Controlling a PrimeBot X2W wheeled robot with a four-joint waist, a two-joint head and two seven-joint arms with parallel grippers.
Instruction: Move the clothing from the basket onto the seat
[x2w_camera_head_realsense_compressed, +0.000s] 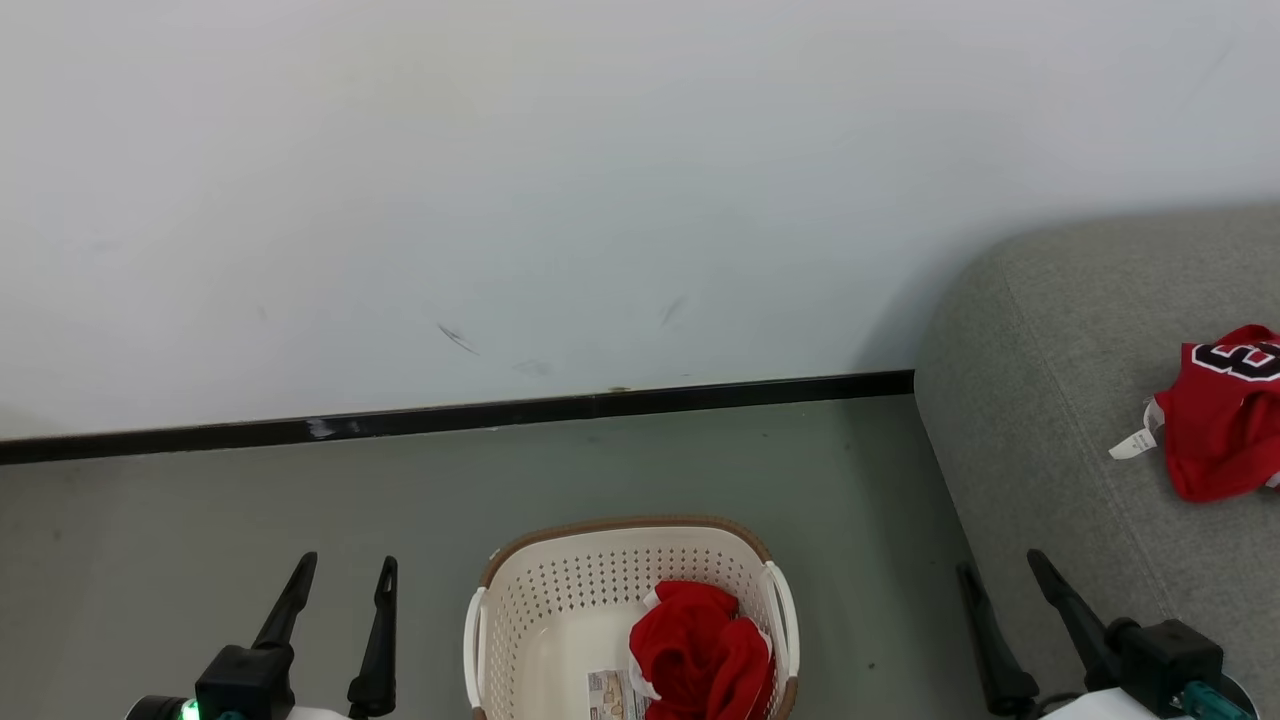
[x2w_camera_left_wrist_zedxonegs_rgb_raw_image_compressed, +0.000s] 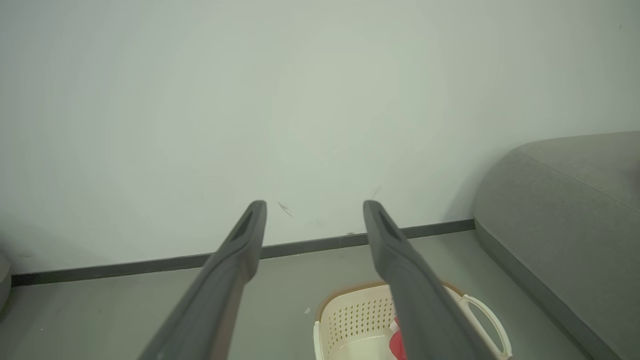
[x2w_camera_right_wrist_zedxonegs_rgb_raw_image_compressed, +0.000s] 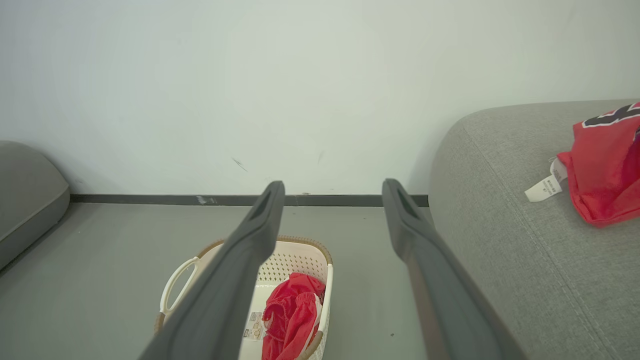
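Observation:
The cream perforated basket (x2w_camera_head_realsense_compressed: 560, 600) with a brown rim stands on the grey floor at bottom centre. A crumpled red jersey (x2w_camera_head_realsense_compressed: 700, 650) lies in its right half, seen too in the right wrist view (x2w_camera_right_wrist_zedxonegs_rgb_raw_image_compressed: 290, 315). Another red jersey (x2w_camera_head_realsense_compressed: 1225, 420) with a black-and-white number and a white tag rests on the grey sofa seat (x2w_camera_head_realsense_compressed: 1060, 400) at the right. My left gripper (x2w_camera_head_realsense_compressed: 345, 578) hangs open left of the basket, empty. At the sofa's left edge, my right gripper (x2w_camera_head_realsense_compressed: 1000, 570) is open and empty too. The basket (x2w_camera_left_wrist_zedxonegs_rgb_raw_image_compressed: 350, 320) sits low between the left fingers in the left wrist view.
A pale wall with a black skirting strip (x2w_camera_head_realsense_compressed: 450, 415) runs behind the basket. A label sticker (x2w_camera_head_realsense_compressed: 612, 695) shows on the basket's bottom. Another grey cushion edge (x2w_camera_right_wrist_zedxonegs_rgb_raw_image_compressed: 27, 195) lies at the far left in the right wrist view. Bare floor surrounds the basket.

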